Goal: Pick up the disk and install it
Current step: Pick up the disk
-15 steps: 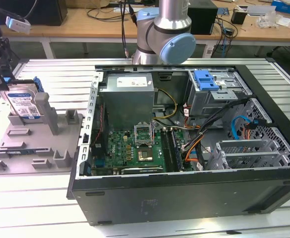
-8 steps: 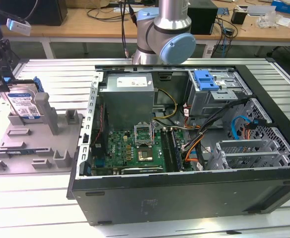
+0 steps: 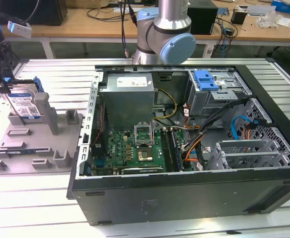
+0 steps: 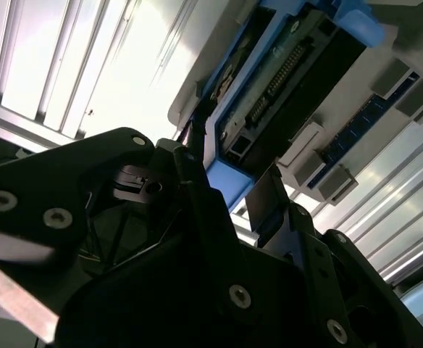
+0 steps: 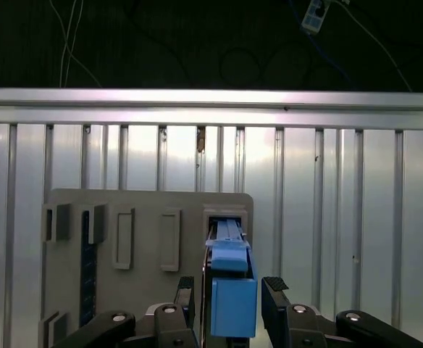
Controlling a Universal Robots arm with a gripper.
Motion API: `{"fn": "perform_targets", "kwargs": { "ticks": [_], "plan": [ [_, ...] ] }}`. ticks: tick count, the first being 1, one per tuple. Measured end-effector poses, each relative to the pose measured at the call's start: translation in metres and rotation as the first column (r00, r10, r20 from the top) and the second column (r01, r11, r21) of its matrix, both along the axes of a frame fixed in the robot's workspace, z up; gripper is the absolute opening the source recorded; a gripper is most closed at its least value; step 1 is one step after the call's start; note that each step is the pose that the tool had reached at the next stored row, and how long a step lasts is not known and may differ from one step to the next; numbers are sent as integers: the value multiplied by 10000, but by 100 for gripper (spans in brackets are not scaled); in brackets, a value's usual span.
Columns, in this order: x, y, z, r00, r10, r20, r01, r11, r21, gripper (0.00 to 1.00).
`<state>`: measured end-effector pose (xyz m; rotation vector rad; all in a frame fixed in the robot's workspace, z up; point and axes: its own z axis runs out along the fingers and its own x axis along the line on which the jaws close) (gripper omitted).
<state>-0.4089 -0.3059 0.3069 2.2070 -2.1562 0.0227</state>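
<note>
Ribbed aluminium table [image 3: 36, 215], grey holder tray [image 3: 36, 143] on it, open computer case [image 3: 184, 194] just beside the tray

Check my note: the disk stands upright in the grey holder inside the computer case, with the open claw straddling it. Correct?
Wrong in one respect: the grey holder sits on the table outside the computer case, at the exterior view's left, as the exterior view shows. The disk does stand upright in it, with the open claw straddling it.
</note>
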Motion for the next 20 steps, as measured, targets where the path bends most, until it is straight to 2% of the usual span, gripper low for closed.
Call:
{"fn": "perform_targets", "kwargs": {
  "ticks": [8, 9, 10, 20],
  "plan": [
    [0, 0, -34, 10000, -13, 0, 13, 10000, 0, 49],
    [0, 0, -38, 10000, -15, 1, 15, 10000, 1, 48],
    [0, 0, -44, 10000, -17, 0, 17, 10000, 0, 41],
    [-14, 0, -74, 10000, -24, 3, 24, 10000, 0, 41]
  ]
}}
